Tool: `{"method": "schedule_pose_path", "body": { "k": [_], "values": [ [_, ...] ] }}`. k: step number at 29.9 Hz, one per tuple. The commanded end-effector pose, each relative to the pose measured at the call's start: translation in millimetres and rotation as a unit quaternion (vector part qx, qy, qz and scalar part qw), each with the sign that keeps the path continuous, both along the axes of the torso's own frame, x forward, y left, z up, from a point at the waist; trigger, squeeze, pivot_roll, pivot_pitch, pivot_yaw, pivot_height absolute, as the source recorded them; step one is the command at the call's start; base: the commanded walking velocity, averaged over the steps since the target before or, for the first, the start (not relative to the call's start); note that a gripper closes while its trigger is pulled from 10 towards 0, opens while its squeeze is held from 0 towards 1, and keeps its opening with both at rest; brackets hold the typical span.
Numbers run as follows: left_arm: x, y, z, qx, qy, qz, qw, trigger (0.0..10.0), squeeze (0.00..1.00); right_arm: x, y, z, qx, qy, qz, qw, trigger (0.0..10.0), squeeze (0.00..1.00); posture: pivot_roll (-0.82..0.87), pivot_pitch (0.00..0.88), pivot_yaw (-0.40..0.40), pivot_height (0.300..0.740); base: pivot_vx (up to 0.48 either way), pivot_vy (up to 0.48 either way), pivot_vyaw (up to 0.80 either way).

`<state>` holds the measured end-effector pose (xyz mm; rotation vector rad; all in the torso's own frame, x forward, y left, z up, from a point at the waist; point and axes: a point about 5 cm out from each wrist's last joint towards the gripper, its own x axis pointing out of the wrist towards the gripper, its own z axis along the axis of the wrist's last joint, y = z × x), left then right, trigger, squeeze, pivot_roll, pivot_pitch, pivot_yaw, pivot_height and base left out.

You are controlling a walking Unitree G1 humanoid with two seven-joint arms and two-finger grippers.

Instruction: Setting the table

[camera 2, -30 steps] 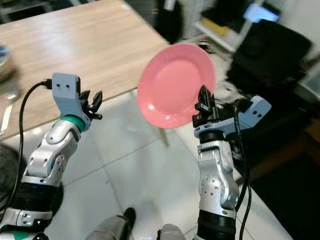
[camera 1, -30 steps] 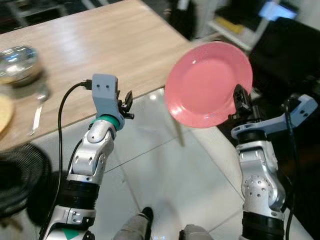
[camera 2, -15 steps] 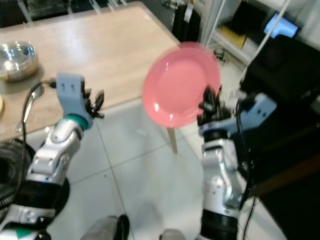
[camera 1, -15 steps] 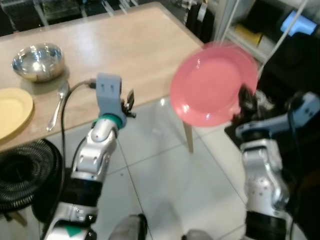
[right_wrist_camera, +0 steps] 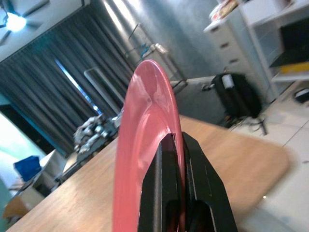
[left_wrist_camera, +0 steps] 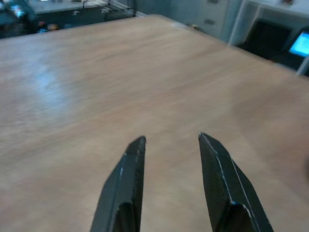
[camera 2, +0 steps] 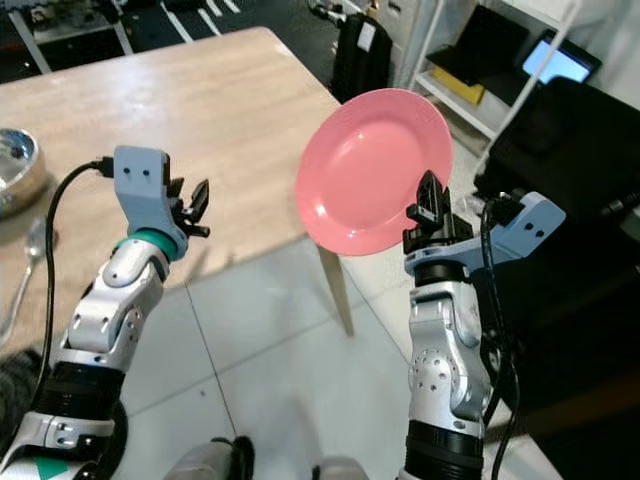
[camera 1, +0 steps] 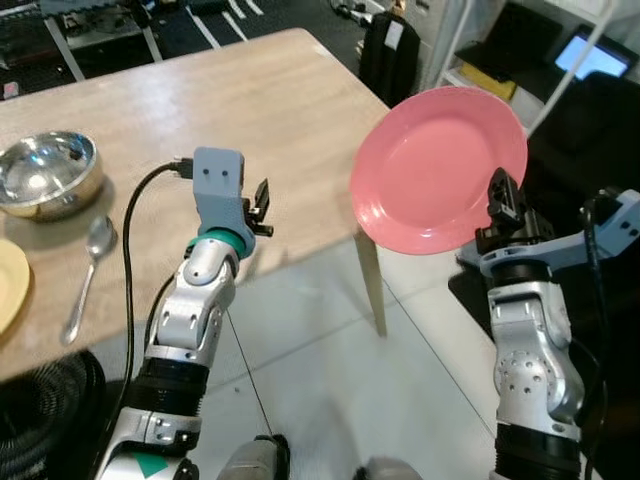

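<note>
The tabletop was the landmark: a pale wood slab, its near corner and one leg showing by the tiled floor. Most of its surface near that corner lay bare. Far along it from the corner sat a steel bowl, with a spoon just nearer than the bowl and the rim of a yellow plate beside the spoon at the frame's edge.

The pink plate was off the tabletop, held up in the air beyond the corner, tilted nearly on edge. The right tool was clamped on its lower rim, one finger on each face, as the right wrist view showed. The left tool hovered over the tabletop's near edge, empty, its fingers a moderate gap apart.

The step in hand seemed to be carrying the plate to its place. The next move would call for bringing the plate over the bare wood near the corner, levelling it, lowering it flat and only then letting go. Released while tilted, it could slide off the edge.
</note>
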<state>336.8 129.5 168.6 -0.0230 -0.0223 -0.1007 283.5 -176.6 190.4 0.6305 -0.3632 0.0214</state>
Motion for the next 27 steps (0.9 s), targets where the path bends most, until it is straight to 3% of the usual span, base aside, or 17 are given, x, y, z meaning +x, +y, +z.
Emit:
{"method": "schedule_pose_path", "body": {
  "k": [1, 10, 12, 13, 16, 19, 26, 27],
  "values": [
    [-1.1, -0.5, -6, 0.004, 0.008, 0.001, 1.0, 10.0, 0.0, -2.0, -5.1, 1, 0.002, -0.006, -0.011, 1.0, 10.0, 0.0, -0.02, 0.0, 0.082, 0.74, 0.469, 0.0, 0.0],
    [-0.9, -1.2, -2, 0.025, -0.009, -0.002, 1.0, 10.0, 0.0, -1.2, -12.0, 6, 0.034, -0.02, -0.011, 0.999, 10.0, 0.0, -0.02, 0.0, 0.084, 0.74, 0.447, 0.0, 0.0],
    [-1.0, -1.4, -1, 0.035, -0.013, -0.002, 0.999, 10.0, 0.0, -1.0, -13.6, 6, 0.043, -0.021, -0.011, 0.999, 10.0, 0.0, -0.02, 0.0, 0.084, 0.74, 0.0, 0.0, 0.0],
    [-2.0, -4.0, 0, 0.053, -0.018, -0.012, 0.998, 10.0, 0.0, 0.5, -14.5, 2, 0.081, -0.011, 0.009, 0.997, 10.0, 0.0, -0.01, 0.0, 0.083, 0.74, 0.0, 0.0, 0.0],
    [-3.1, -5.6, 0, 0.066, -0.023, -0.021, 0.997, 10.0, 0.0, 1.2, -14.2, 0, 0.095, -0.002, 0.02, 0.995, 10.0, 0.0, -0.01, 0.0, 0.083, 0.74, 0.0, 0.0, 0.0],
    [-9.9, -8.1, 4, 0.143, -0.06, -0.069, 0.985, 10.0, 0.0, 0.5, -6.0, -6, 0.116, 0.023, 0.082, 0.99, 10.0, 0.0, -0.01, 0.0, 0.085, 0.74, 0.0, 0.0, 0.0],
    [-20.9, 2.5, 13, 0.179, -0.087, -0.141, 0.97, 10.0, 0.0, -0.2, -2.0, -14, 0.115, 0.051, 0.126, 0.984, 10.0, 0.0, 0.0, 0.0, 0.071, 0.74, 0.0, 0.0, 0.0],
    [-26.1, 5.8, 17, 0.186, -0.091, -0.181, 0.962, 10.0, 0.0, 2.6, -1.6, -17, 0.124, 0.062, 0.128, 0.982, 10.0, 0.0, 0.01, 0.0, 0.061, 0.74, 0.0, 0.0, 0.0]
  ]
}}
